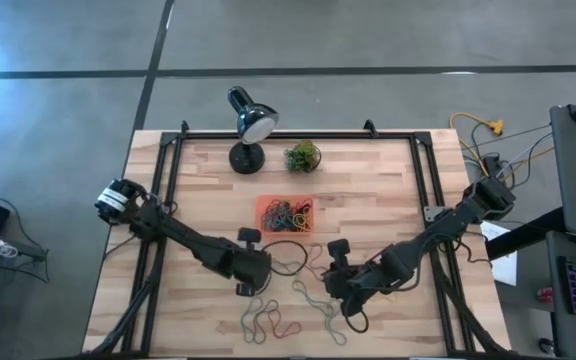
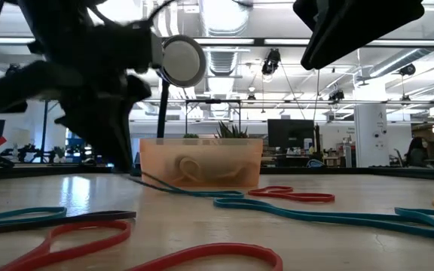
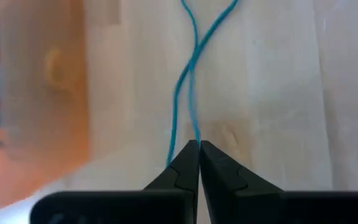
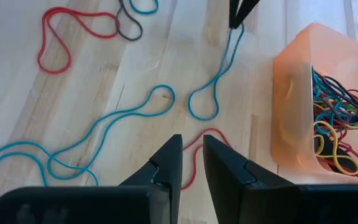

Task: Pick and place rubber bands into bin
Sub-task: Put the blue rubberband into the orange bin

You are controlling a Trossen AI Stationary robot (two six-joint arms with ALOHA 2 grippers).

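Observation:
The bin (image 1: 286,214) is an orange tray holding a heap of coloured rubber bands (image 4: 334,124). More bands lie loose on the wood: teal (image 4: 123,118), red (image 4: 61,37) and grey (image 4: 129,25). My left gripper (image 3: 197,144) is near the bin's near side, shut on a thin teal band (image 3: 188,81). It also shows in the right wrist view as the left gripper (image 4: 238,18). My right gripper (image 4: 191,152) hovers to the right of it, narrowly open over a red band (image 4: 197,140), touching nothing. My left gripper pinches the teal band at one end of its loop (image 3: 196,138), only at the free ends of the fingers. Its two strands run away from the tips and cross farther out. The far loop (image 4: 204,112) lies on the table, the held end slightly raised.
A black desk lamp (image 1: 248,125) and a small potted plant (image 1: 303,156) stand at the far edge behind the bin. Loose bands cover the near middle of the table (image 1: 278,320). Black frame rails (image 1: 168,170) run along both sides.

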